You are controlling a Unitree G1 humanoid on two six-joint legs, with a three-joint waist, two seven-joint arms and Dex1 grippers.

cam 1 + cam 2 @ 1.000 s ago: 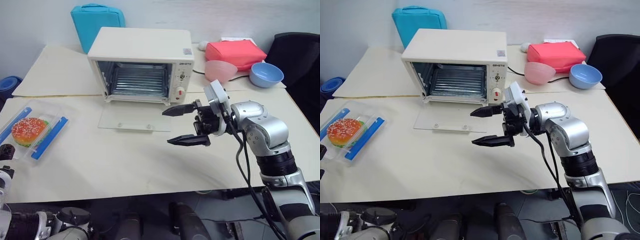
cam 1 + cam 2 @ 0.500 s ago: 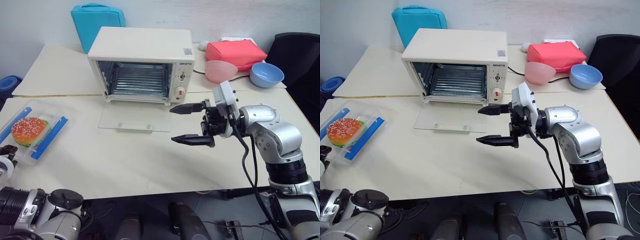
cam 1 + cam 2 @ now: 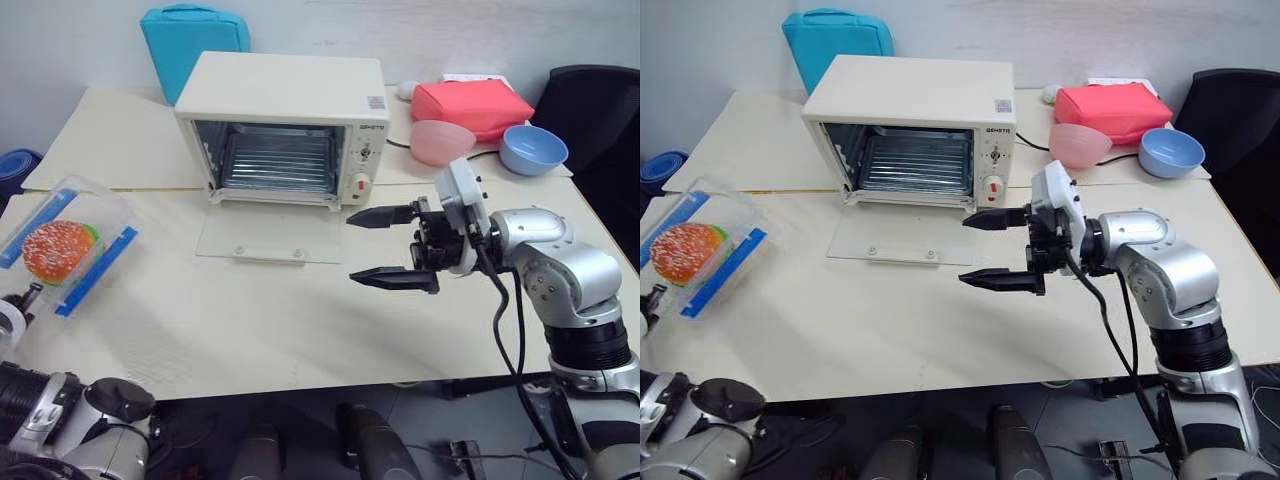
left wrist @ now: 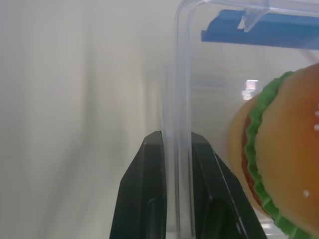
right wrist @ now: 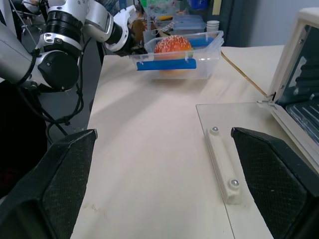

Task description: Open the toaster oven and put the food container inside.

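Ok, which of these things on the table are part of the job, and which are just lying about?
Job:
- toaster oven, glass door lying open
- food container with toy burger, its rim pinched by the left gripper

Lying about:
- pink bowl
- blue bowl
- red pouch
- blue bag

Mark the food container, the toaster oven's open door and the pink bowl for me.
food container (image 3: 62, 250), left eye view, on the toy burger seen through its clear lid.
toaster oven door (image 3: 270, 240), left eye view, on the glass pane lying flat on the table.
pink bowl (image 3: 440, 140), left eye view, on its outer side.
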